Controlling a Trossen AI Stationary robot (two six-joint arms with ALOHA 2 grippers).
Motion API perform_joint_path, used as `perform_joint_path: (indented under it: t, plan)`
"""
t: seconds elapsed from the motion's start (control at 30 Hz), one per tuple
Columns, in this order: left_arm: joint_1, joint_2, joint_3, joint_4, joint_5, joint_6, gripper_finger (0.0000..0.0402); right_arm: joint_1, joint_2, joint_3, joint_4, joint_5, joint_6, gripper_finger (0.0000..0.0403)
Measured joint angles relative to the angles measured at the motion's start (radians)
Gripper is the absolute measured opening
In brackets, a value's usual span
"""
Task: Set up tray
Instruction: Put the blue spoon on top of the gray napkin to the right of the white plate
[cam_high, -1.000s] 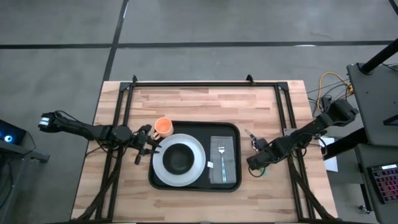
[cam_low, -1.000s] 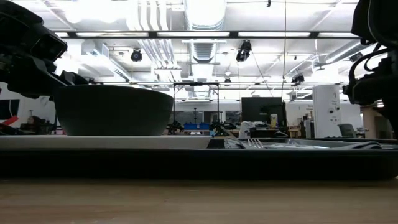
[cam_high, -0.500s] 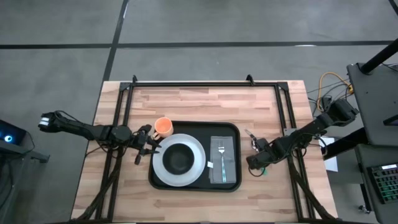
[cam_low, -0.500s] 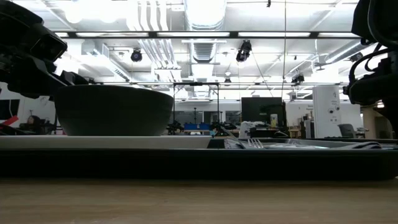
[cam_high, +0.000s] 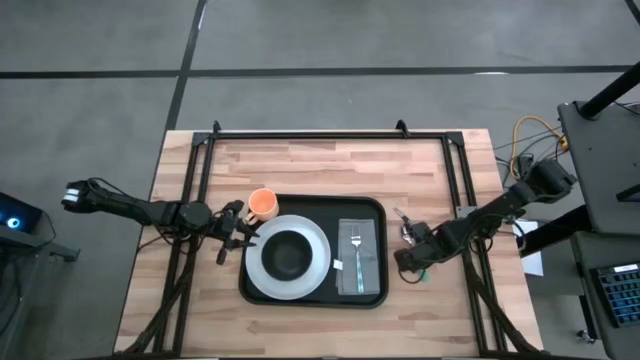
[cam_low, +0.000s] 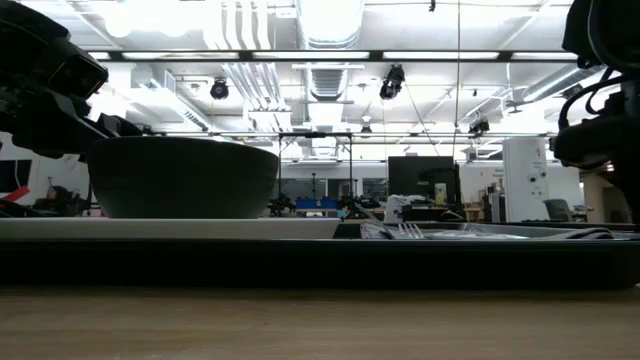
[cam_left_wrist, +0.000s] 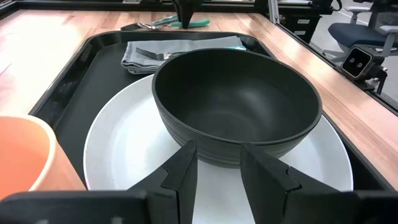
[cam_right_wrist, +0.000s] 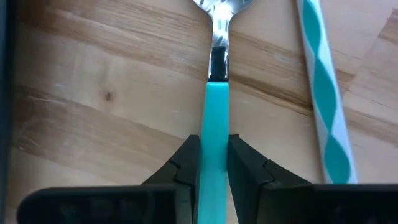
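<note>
The black tray (cam_high: 375, 212) lies mid-table. It carries a white plate (cam_high: 262, 275) with a dark bowl (cam_high: 288, 254) on it, and a grey cloth (cam_high: 368, 262) with a fork (cam_high: 355, 250) on top. An orange cup (cam_high: 263, 204) stands at the tray's far-left corner. My left gripper (cam_high: 240, 233) hovers at the plate's left rim (cam_left_wrist: 124, 155), its fingers a narrow gap apart, holding nothing. My right gripper (cam_high: 407, 264), right of the tray, is shut on a teal-handled utensil (cam_right_wrist: 214, 93) that lies on the wood. My right gripper pinches the utensil's teal handle (cam_right_wrist: 214, 118) between its two fingers (cam_right_wrist: 185, 163), one on each side. It points almost straight down, its arm reaching in from the table's right. The metal end (cam_right_wrist: 216, 18) points away from the fingers. The utensil appears to lie flat on the table.
A utensil with a teal-and-white patterned handle (cam_right_wrist: 320, 87) lies on the wood beside the held utensil. Both lie just right of the tray. Black frame rails (cam_high: 320, 135) run along the table's far and side edges. Bare wood spans the far side.
</note>
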Motion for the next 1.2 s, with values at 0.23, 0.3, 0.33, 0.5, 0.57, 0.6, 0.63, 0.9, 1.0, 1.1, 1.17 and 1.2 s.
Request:
perform_joint_path:
  t: [0.23, 0.3, 0.33, 0.5, 0.57, 0.6, 0.63, 0.9, 1.0, 1.1, 1.17, 1.2]
  plan:
    - [0.000, 0.000, 0.000, 0.000, 0.000, 0.000, 0.0101, 0.000, 0.001, 0.043, 0.017, -0.002, 0.049, 0.0045]
    - [0.000, 0.000, 0.000, 0.000, 0.000, 0.000, 0.0101, 0.000, 0.001, 0.048, 0.013, -0.001, 0.070, 0.0044]
    - [0.000, 0.000, 0.000, 0.000, 0.000, 0.000, 0.0101, 0.000, 0.001, 0.051, 0.008, 0.000, 0.083, 0.0043]
    - [0.000, 0.000, 0.000, 0.000, 0.000, 0.000, 0.0101, 0.000, 0.000, 0.089, 0.000, 0.034, 0.132, 0.0042]
    - [0.000, 0.000, 0.000, 0.000, 0.000, 0.000, 0.0101, 0.000, -0.001, 0.114, 0.001, 0.070, 0.154, 0.0042]
    - [0.000, 0.000, 0.000, 0.000, 0.000, 0.000, 0.0101, 0.000, -0.001, 0.128, 0.001, 0.092, 0.169, 0.0042]
    - [0.000, 0.000, 0.000, 0.000, 0.000, 0.000, 0.0101, 0.000, -0.001, 0.141, 0.000, 0.116, 0.183, 0.0042]
    - [0.000, 0.000, 0.000, 0.000, 0.000, 0.000, 0.0101, -0.007, 0.094, 0.272, -0.010, 0.184, 0.232, 0.0042]
    - [0.000, 0.000, 0.000, 0.000, 0.000, 0.000, 0.0101, -0.009, 0.161, 0.335, -0.011, 0.183, 0.238, 0.0042]
    - [0.000, 0.000, 0.000, 0.000, 0.000, 0.000, 0.0101, -0.009, 0.230, 0.409, -0.009, 0.183, 0.238, 0.0042]
    - [0.000, 0.000, 0.000, 0.000, 0.000, 0.000, 0.0101, -0.009, 0.275, 0.460, -0.010, 0.182, 0.234, 0.0042]
    - [0.000, 0.000, 0.000, 0.000, 0.000, 0.000, 0.0101, -0.009, 0.298, 0.487, -0.010, 0.182, 0.233, 0.0042]
